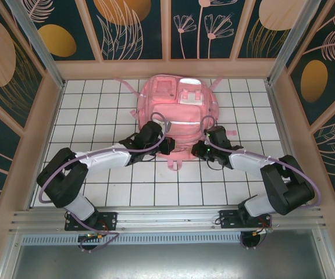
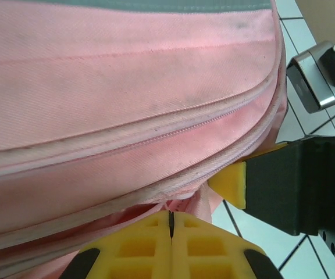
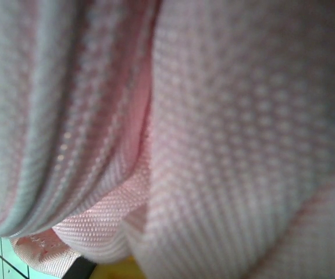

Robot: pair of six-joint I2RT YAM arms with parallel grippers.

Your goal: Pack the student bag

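White tiled worktop [image 1: 97,116] with dark grid lines: spreads under and well past both end effectors.

Student bag [image 1: 173,107], a large matte pink backpack of woven fabric: lies flat on the worktop just beyond both end effectors, near edge touching them, far end well away. Looms close above the left fingertips as stitched pink cloth, and sits blurred and very close ahead of the right one.

Left arm [image 1: 92,165] and right arm [image 1: 266,174], black-and-white jointed limbs: bend inward to the bag's near edge.

Left end effector [image 1: 165,145]: sits against the bag's near edge, yellow pads [image 2: 150,250] pressed together with only a thin dark line between. Cannot tell whether any fold of cloth is caught there.

Right end effector [image 1: 202,149]: sits just right of the left one, one yellow fingertip [image 2: 228,185] touching the bag's edge. Fingertips almost together.

Translucent front pockets [image 1: 179,93]: lie on the bag well beyond both end effectors.

Silvery reflective strip [image 1: 182,124]: runs across the bag between those pockets and the end effectors.

Pale zip seams [image 2: 214,119]: curve across the cloth just above the left pads.

Small pink loop [image 1: 173,164]: rests on the tiles on the near side, between the two end effectors.
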